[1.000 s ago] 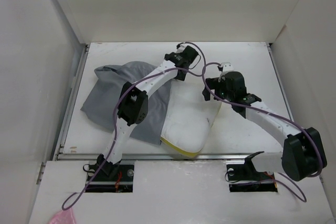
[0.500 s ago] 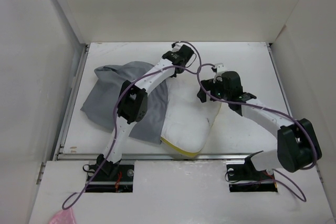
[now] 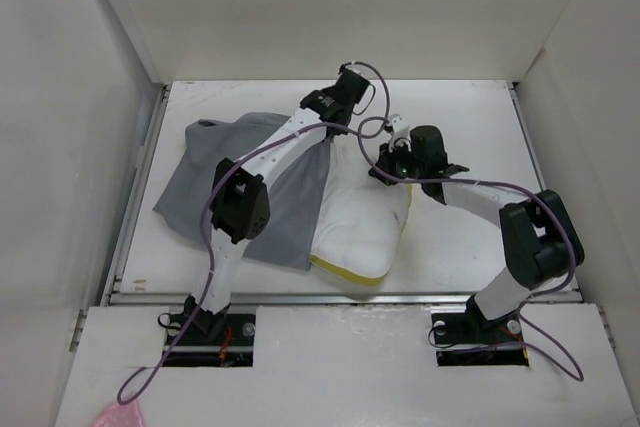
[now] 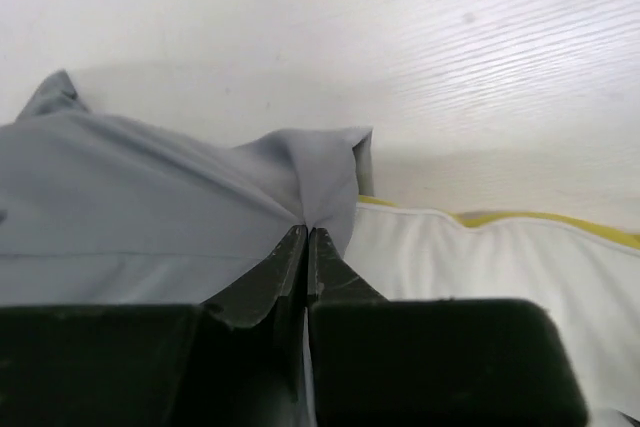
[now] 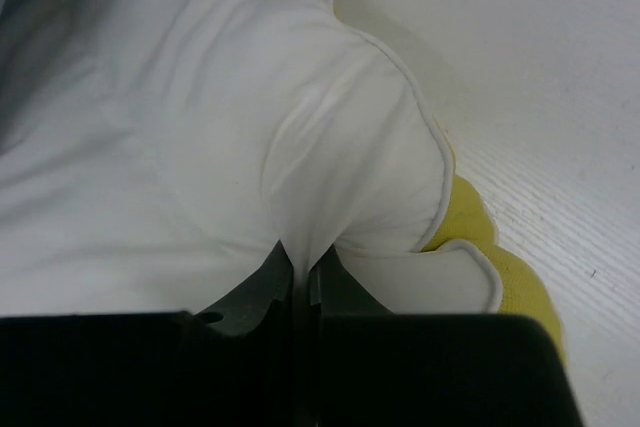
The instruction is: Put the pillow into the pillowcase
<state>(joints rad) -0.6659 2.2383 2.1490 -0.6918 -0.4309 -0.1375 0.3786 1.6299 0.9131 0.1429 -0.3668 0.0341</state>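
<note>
Left pincer (image 4: 305,239) is clamped on a corner of the pillowcase (image 4: 130,207). Right pincer (image 5: 303,265) is clamped on a fold of the pillow (image 5: 200,127). Since a second ago the right pincer has moved left. From above, grey cloth covers the pillow's left side; whether that side is inside, I cannot tell. The wrist views show the grips best.

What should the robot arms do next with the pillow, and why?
Probably the left gripper should lift the pillowcase edge it pinches, to open a mouth. The right gripper pinches a fold of the pillow, which lies mostly outside the pillowcase, so most of it has yet to slide in.
</note>
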